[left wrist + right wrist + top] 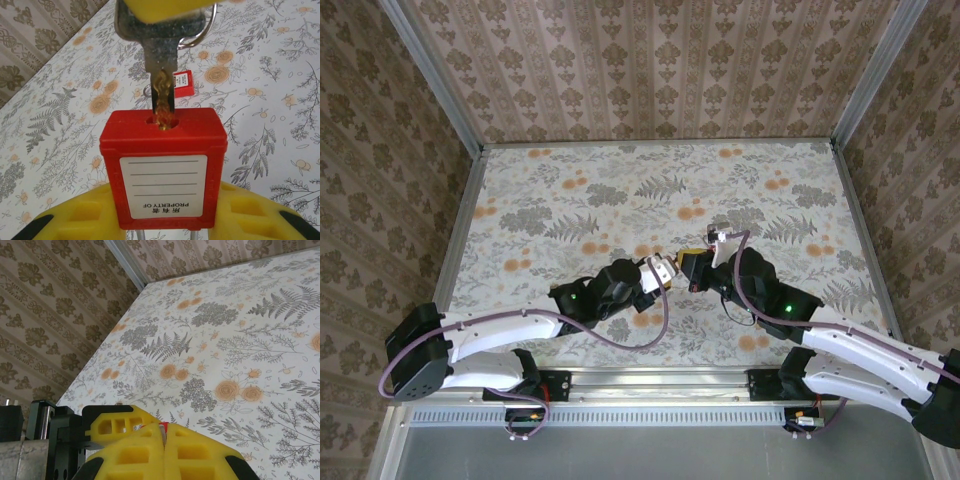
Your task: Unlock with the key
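Observation:
A red padlock [162, 135] with a white label is held off the table, my left gripper [165, 212] shut on its sides with yellow fingers [75, 220]. Its shackle legs point back toward the wrist. A silver key [161, 60] has its blade tip in the keyhole on the padlock's far face. My right gripper [165, 440] is shut on the key's head, of which a thin metal sliver shows between the pads. A second red padlock lies on the table beyond. From above, both grippers [660, 272] [694, 266] meet near the table's middle.
The floral tablecloth [620, 190] covers the table, with patterned walls on the left, right and back. The left gripper's yellow finger [120, 424] and black body sit just left of the right gripper's pads.

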Available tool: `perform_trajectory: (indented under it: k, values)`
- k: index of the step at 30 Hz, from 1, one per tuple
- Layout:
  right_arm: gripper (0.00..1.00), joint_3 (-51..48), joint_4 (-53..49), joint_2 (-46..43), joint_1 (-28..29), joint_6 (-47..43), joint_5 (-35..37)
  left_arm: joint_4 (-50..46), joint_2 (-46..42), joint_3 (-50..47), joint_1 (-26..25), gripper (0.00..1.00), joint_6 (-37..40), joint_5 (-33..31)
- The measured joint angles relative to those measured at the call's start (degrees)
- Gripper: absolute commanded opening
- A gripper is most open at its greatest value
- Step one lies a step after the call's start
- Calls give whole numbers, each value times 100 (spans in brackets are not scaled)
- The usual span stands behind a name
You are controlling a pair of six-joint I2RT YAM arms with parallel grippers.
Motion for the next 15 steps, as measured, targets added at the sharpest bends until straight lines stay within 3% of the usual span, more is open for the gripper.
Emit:
perform_trajectory:
  k: [15]
  values:
    - [3,63,76,354,39,-149,-44,-101,0,138,122,31,-98,317]
